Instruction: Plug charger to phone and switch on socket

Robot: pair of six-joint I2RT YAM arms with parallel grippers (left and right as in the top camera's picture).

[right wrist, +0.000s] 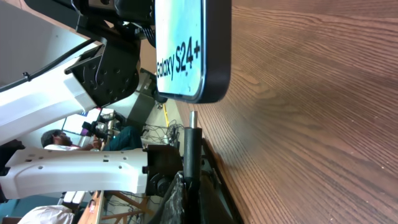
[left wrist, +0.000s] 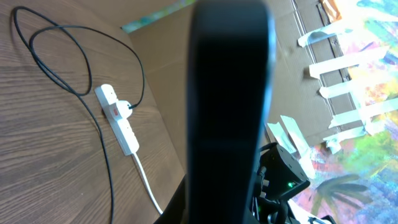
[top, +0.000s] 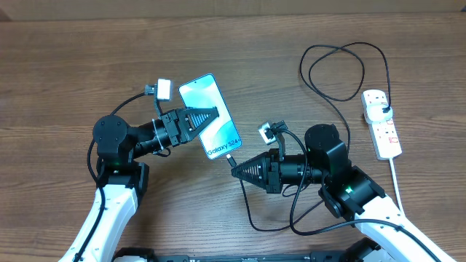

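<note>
The phone (top: 212,120) is lit light blue and reads "Galaxy S24+". It is held tilted off the table, my left gripper (top: 211,115) shut on its middle. In the left wrist view its dark edge (left wrist: 229,106) fills the centre and hides the fingers. My right gripper (top: 235,168) is shut on the charger's small plug tip (right wrist: 193,134), which points at the phone's bottom edge (right wrist: 198,93) with a small gap between them. The black cable (top: 342,73) loops from there to a white plug (top: 386,110) in the white socket (top: 382,124) at the right.
The socket's white cord (top: 397,182) runs toward the front right edge. The charger cable makes a slack loop (top: 255,218) in front of my right arm and a wide loop at the back right. A cardboard wall (left wrist: 168,68) stands behind the socket (left wrist: 118,118).
</note>
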